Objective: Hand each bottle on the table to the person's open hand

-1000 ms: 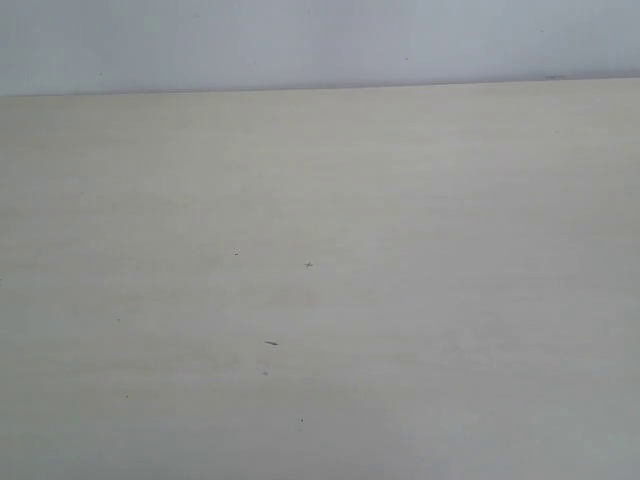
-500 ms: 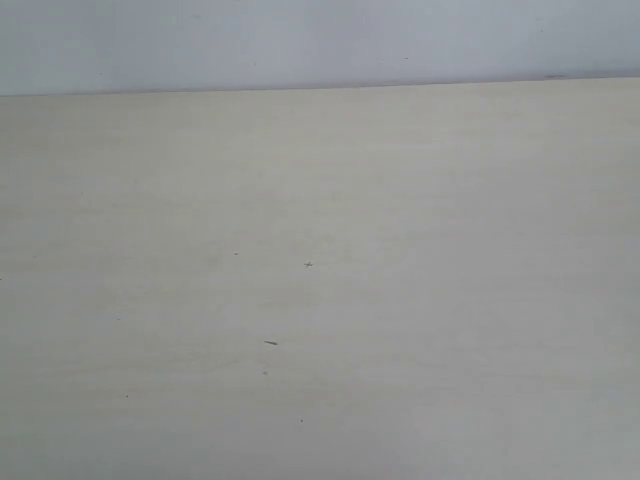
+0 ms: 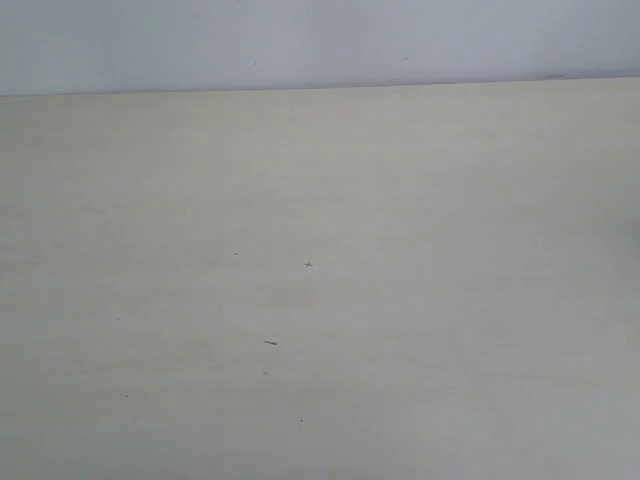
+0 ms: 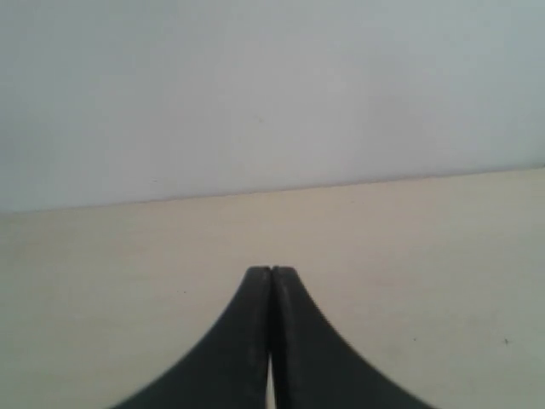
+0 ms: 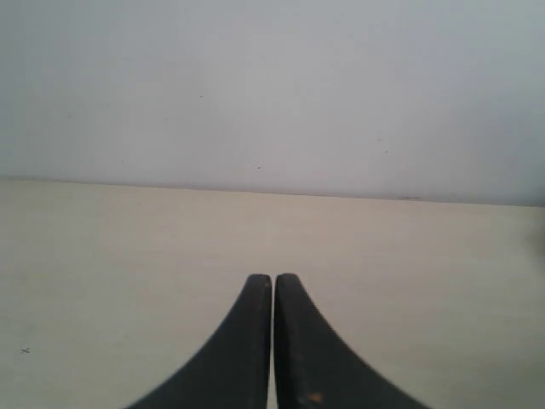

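the table (image 3: 420, 300) filled nearly the whole exterior view, a pale beige wood-grain surface running back to a straight far edge. behind that edge rose a plain grey-white wall (image 3: 300, 40). a few tiny dark specks (image 3: 308, 264) dotted the surface left of the middle, and a short dark dash (image 3: 270, 343) lay a little nearer the camera than most of them

the left gripper (image 4: 271, 271) was clenched. in the left wrist view its two black fingers (image 4: 243, 349) curved inward and met at the tips, with only a hairline seam between them and nothing pinched there. it pointed out over the table toward the far edge and the wall beyond

the right gripper (image 5: 272, 278) was clenched in the same way, its black fingertips (image 5: 255, 294) pressed side by side on nothing, a thin pale line showing between the fingers further back. one finger carried a small orange fleck (image 5: 313, 397) on its surface. this gripper too pointed across the table toward the far edge and the wall

neither gripper touched the table; both hung well above it. where the bottles stood, and where the person's open hand was, i could not tell from any of the three views
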Motion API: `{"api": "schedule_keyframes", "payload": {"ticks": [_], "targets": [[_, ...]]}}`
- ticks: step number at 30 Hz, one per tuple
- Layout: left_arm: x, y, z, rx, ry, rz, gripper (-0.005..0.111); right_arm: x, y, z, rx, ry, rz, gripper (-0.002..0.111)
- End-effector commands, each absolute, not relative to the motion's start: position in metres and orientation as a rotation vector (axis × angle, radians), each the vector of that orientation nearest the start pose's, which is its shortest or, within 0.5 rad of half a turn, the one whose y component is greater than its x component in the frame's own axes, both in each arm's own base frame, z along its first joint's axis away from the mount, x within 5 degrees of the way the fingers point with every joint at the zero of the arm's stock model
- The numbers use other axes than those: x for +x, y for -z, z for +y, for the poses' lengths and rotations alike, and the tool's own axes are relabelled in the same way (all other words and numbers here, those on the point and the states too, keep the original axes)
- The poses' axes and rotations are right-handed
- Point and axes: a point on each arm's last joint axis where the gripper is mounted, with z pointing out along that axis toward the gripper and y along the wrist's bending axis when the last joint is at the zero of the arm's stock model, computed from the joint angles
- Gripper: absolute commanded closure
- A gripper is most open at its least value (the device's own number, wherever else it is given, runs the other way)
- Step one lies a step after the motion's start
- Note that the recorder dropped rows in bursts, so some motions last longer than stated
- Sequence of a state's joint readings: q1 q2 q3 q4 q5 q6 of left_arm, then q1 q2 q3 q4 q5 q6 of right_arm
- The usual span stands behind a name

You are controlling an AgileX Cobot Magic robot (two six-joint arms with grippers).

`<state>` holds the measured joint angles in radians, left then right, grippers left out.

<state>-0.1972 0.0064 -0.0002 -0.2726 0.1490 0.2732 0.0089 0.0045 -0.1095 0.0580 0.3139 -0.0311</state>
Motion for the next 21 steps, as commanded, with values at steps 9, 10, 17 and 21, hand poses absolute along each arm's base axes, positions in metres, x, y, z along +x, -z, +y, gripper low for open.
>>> {"api": "schedule_keyframes", "payload": {"ticks": [9, 10, 17, 21], "targets": [[0.056, -0.203, 0.001, -0.075, 0.07, 1.59, 0.106, 0.05, -0.221, 0.002, 0.003, -0.037, 1.684, 0.106], [0.056, -0.203, 0.002, -0.088, 0.061, 1.589, 0.106, 0.05, -0.221, 0.002, 0.003, -0.037, 1.684, 0.106], [0.056, -0.203, 0.003, -0.107, 0.042, 1.588, 0.106, 0.05, -0.221, 0.002, 0.003, -0.037, 1.684, 0.106], [0.056, -0.203, 0.003, -0.107, 0.042, 1.588, 0.106, 0.05, -0.221, 0.002, 0.003, -0.037, 1.684, 0.106]]}}
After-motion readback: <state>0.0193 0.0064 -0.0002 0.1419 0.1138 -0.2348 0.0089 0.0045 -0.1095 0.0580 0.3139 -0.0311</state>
